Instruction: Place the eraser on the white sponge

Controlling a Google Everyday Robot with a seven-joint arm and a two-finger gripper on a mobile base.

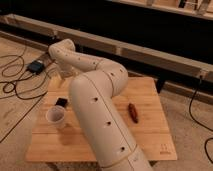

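The eraser [61, 102] is a small flat black block lying on the left part of the wooden table [150, 135], just behind a white paper cup [55, 116]. My arm rises from the front, bends over the table and curls back to the far left. The gripper [63, 76] hangs at the end of the arm over the table's far left edge, behind and above the eraser and apart from it. No white sponge shows; the arm hides much of the table's middle.
A reddish-brown elongated object [133, 112] lies on the right half of the table. A small black box [36, 66] and several cables lie on the floor to the left. A dark low wall with a ledge runs behind the table.
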